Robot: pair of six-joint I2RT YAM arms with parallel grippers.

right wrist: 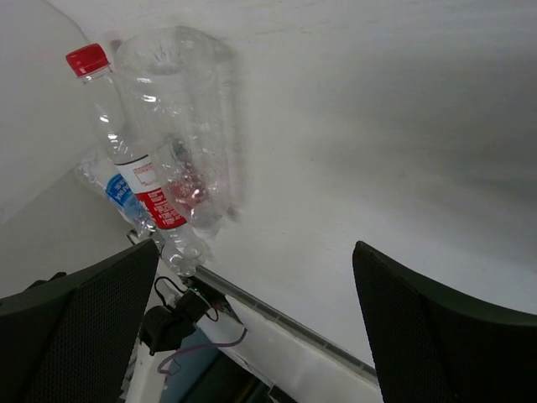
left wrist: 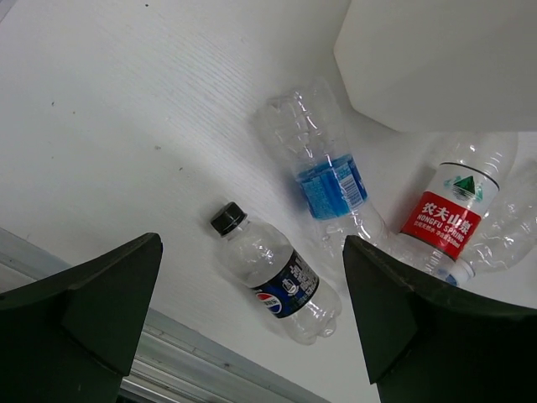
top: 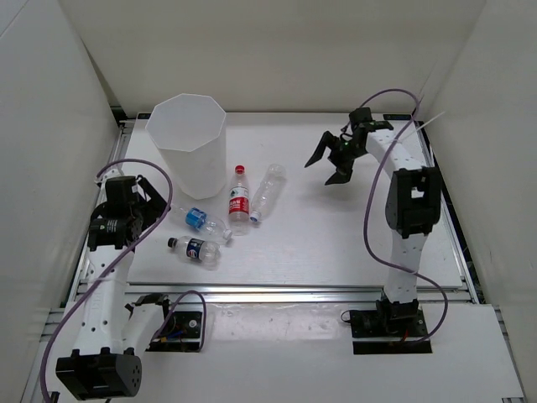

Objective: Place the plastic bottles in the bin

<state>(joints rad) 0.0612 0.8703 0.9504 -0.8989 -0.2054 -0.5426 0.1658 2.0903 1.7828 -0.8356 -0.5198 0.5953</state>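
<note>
The white bin [top: 190, 168] stands at the back left; its wall also shows in the left wrist view [left wrist: 445, 59]. Four bottles lie in front of it: red-capped [top: 239, 201], unlabelled [top: 267, 193], blue-labelled [top: 204, 221], and dark-labelled with a black cap [top: 195, 250]. My left gripper [top: 153, 208] is open and empty above the table, left of the bottles. In its view [left wrist: 252, 243] the dark-labelled bottle [left wrist: 277, 281] lies between the fingers, with the blue-labelled [left wrist: 325, 172] and red-labelled [left wrist: 449, 218] bottles beyond. My right gripper [top: 328, 164] is open and empty, raised right of the bottles.
White walls enclose the table on the left, back and right. A metal rail [top: 294, 291] runs along the table's front edge. In the right wrist view [right wrist: 256, 248] the red-capped [right wrist: 126, 159] and unlabelled [right wrist: 180, 117] bottles lie at the upper left.
</note>
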